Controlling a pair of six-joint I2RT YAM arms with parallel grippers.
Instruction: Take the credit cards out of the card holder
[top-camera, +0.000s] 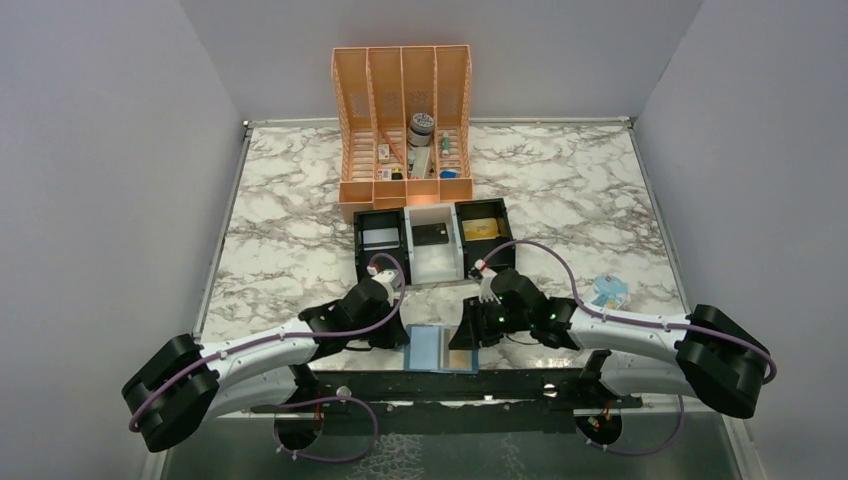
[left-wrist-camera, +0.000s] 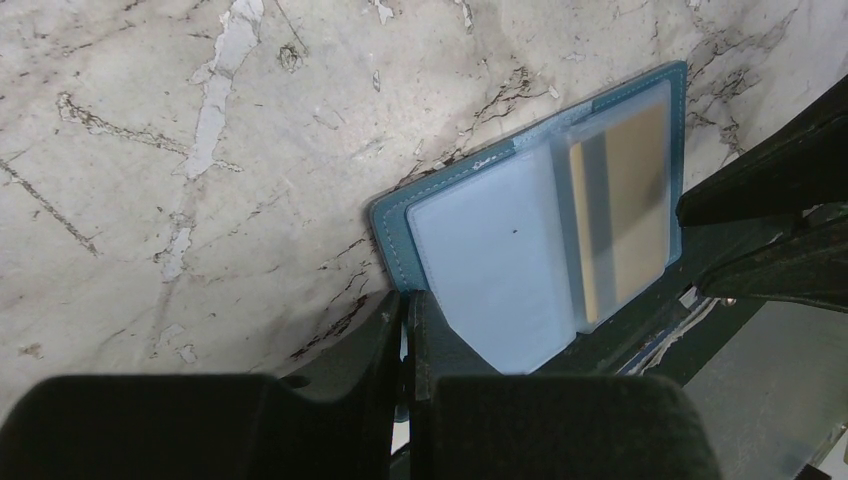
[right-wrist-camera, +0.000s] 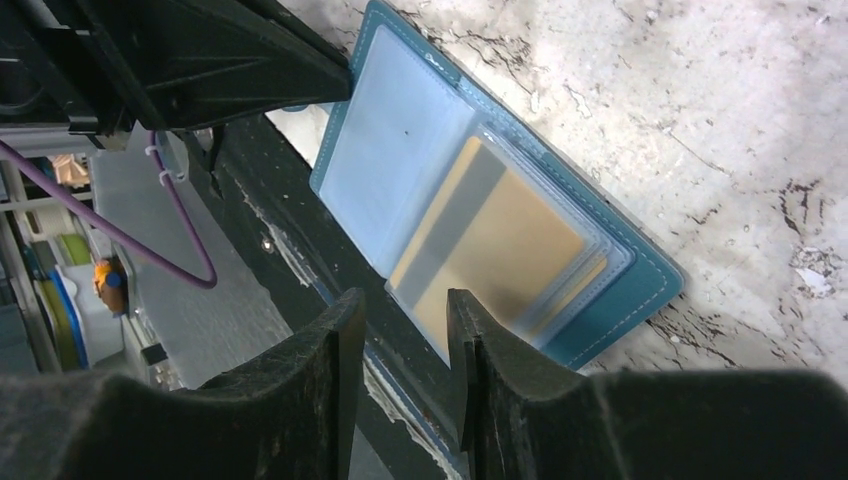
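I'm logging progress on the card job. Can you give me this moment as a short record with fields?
card holder: open, lying flat
left pocket: no card visible
credit card: gold, inside the right pocket
left gripper: shut, apparently on the holder's left corner
right gripper: jaws apart at the card's edge, gripping nothing
tray: something gold in its right compartment

Card holder: teal-blue cover, lighter stitched edge, pale translucent blue sleeves. Credit card: gold-tan with one dark grey stripe. Table: white marble, grey-brown veining. Rack: peach-orange, slotted sides. Tray: black outer compartments, white centre. Cables: purple.
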